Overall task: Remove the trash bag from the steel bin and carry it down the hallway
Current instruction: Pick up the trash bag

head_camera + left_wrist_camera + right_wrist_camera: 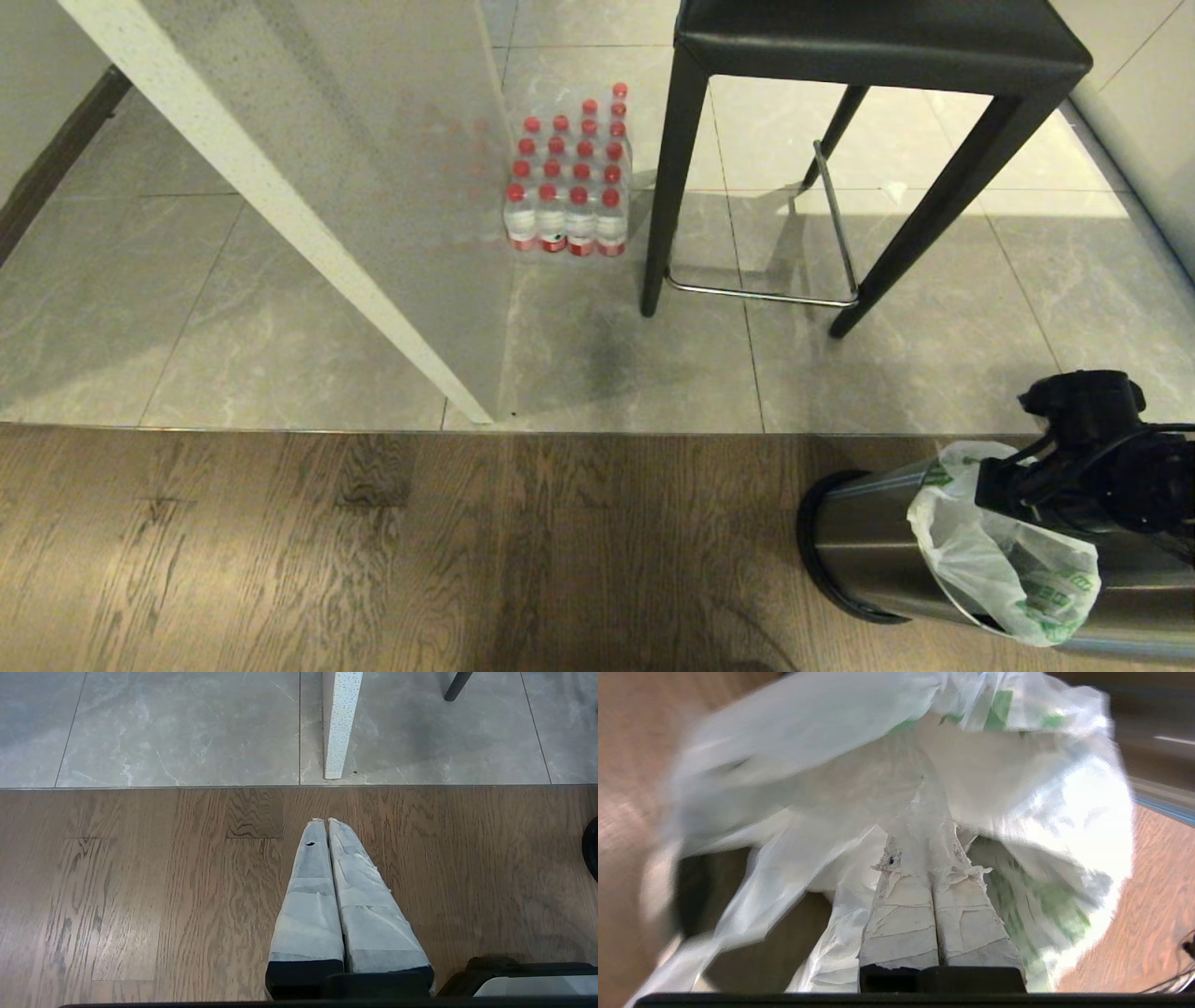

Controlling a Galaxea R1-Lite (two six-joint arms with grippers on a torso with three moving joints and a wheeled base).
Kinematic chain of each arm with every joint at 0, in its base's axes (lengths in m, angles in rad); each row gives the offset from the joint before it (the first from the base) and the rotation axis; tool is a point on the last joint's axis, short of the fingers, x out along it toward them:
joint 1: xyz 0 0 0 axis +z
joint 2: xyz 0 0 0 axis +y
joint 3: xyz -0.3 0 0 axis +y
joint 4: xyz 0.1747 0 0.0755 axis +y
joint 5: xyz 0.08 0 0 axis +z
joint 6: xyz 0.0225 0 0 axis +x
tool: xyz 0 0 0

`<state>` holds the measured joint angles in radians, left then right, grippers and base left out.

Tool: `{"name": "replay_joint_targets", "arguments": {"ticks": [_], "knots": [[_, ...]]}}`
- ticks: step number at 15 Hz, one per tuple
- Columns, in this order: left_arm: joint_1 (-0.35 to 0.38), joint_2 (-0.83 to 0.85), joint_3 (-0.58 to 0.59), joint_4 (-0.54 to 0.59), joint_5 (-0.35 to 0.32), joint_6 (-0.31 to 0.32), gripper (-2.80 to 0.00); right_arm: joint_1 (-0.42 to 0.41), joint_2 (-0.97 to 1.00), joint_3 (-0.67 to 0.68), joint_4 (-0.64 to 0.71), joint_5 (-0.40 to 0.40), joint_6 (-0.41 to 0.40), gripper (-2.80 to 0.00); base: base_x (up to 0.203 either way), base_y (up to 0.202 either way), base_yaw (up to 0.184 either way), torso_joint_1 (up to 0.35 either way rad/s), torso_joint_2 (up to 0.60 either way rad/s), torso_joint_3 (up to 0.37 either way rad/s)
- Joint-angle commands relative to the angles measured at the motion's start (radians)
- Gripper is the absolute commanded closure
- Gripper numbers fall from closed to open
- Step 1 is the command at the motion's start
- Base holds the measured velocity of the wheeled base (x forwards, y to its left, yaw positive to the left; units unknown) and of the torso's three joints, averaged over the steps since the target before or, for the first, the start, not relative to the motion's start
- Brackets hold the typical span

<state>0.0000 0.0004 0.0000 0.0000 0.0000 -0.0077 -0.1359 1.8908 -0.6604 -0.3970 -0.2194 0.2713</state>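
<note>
Even indoor light; stool (878, 56) shadow on tiles; right-wrist view motion-blurred.

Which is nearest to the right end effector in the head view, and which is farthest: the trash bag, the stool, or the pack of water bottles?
1. Trash bag: pinched in the right end effector, at the steel bin.
2. Stool: beyond it, on the tiles.
3. Pack of water bottles: farthest, left of the stool.

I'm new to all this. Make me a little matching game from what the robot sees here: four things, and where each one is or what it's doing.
1. right gripper
2. left gripper
3. water bottles
4. steel bin

A. on grey tiles beside the stool
B. shut, empty, above wood floor
C. on the wood floor, lined with plastic
D. clamped on the trash bag

Pairs: 1-D, 2-B, 3-A, 4-C
</note>
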Motion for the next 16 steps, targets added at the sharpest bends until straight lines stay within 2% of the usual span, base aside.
{"name": "replay_joint_targets", "arguments": {"ticks": [1,7,11,13,16], "knots": [[0.0,0.0,0.0,0.0,0.0,0.0,0.0,0.024,-0.148,0.025,0.048,-0.001,0.002,0.0,0.0,0.0,0.0,0.0,0.0,0.0],[0.0,0.0,0.0,0.0,0.0,0.0,0.0,0.039,-0.408,0.05,0.232,-0.005,0.002,0.0,0.0,0.0,0.0,0.0,0.0,0.0],[0.0,0.0,0.0,0.0,0.0,0.0,0.0,0.039,-0.581,-0.005,0.354,-0.009,-0.004,0.0,0.0,0.0,0.0,0.0,0.0,0.0],[0.0,0.0,0.0,0.0,0.0,0.0,0.0,0.04,-0.658,-0.041,0.463,-0.009,-0.005,0.0,0.0,0.0,0.0,0.0,0.0,0.0],[0.0,0.0,0.0,0.0,0.0,0.0,0.0,0.038,-0.654,0.013,0.5,-0.012,-0.003,0.0,0.0,0.0,0.0,0.0,0.0,0.0]]}}
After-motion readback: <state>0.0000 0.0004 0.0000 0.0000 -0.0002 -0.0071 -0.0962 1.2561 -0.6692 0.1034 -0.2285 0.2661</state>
